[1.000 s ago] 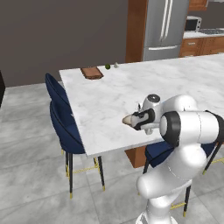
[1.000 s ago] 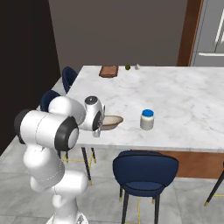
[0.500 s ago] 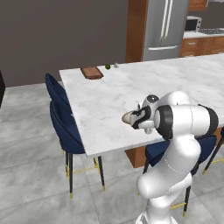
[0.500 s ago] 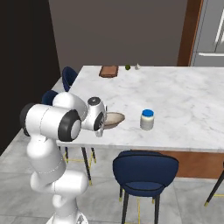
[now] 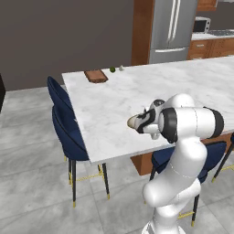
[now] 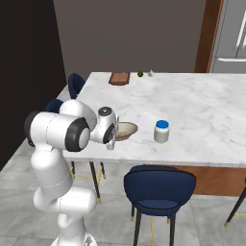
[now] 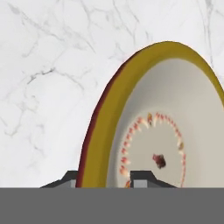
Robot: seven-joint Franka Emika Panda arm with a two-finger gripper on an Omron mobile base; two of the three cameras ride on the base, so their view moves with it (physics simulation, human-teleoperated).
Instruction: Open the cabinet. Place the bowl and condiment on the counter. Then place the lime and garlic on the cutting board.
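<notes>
The cream bowl [image 6: 126, 129] rests on the white marble counter [image 6: 202, 105] near its front edge. My gripper [image 6: 115, 137] holds the bowl's near rim. In the hand view the rim [image 7: 100, 144] stands between the two fingertips, with the gripper [image 7: 105, 179] shut on it. From the left base view the bowl [image 5: 134, 121] pokes out ahead of the gripper [image 5: 142, 123]. The blue-lidded condiment jar [image 6: 162, 131] stands just right of the bowl. At the far end lie the cutting board [image 6: 119, 78], the lime [image 6: 140, 74] and the garlic [image 6: 151, 73], both beside the board. The cabinet stands beyond the counter.
Blue chairs stand along the counter's left side [image 5: 64, 119] and at its front [image 6: 158, 185]. A steel fridge [image 5: 171, 27] and a wooden panel [image 5: 141, 32] stand beyond the counter. Grey tiled floor [image 5: 32, 183] lies to the left.
The arm's elbow has swung up and over while the hand stayed at the counter's front edge. The bowl has hardly shifted.
</notes>
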